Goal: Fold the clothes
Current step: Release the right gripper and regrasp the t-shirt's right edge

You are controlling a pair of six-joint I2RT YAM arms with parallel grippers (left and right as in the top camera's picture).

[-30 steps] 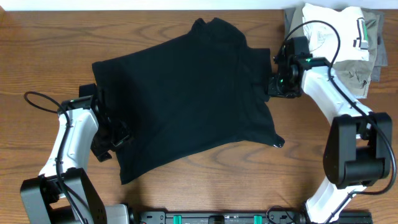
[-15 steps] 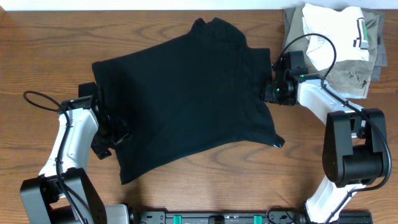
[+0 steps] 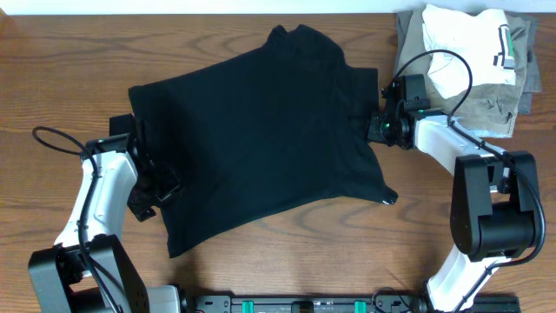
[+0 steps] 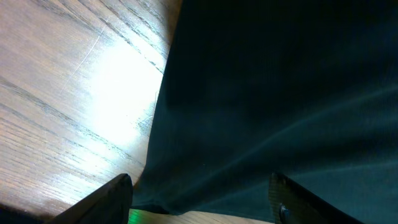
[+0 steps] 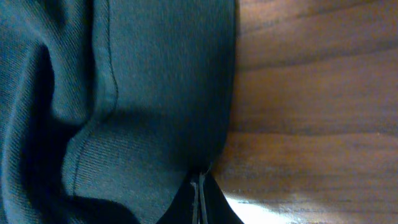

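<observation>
Wood table (image 3: 52, 78) under black garment (image 3: 261, 130), folded pile (image 3: 486, 87) of perhaps three nearby

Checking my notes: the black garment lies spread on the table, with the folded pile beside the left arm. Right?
No: the folded pile is beside the right arm, as the overhead view shows. The black garment does lie spread on the table.

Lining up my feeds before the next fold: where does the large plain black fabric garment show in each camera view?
Overhead: black fabric garment spread across the picture's middle.
Left wrist: fills the centre and right of the picture.
Right wrist: fills the left side.
Shared landmark: brown wooden table top bordering its edge, left in the left wrist view, right in the right wrist view.
</observation>
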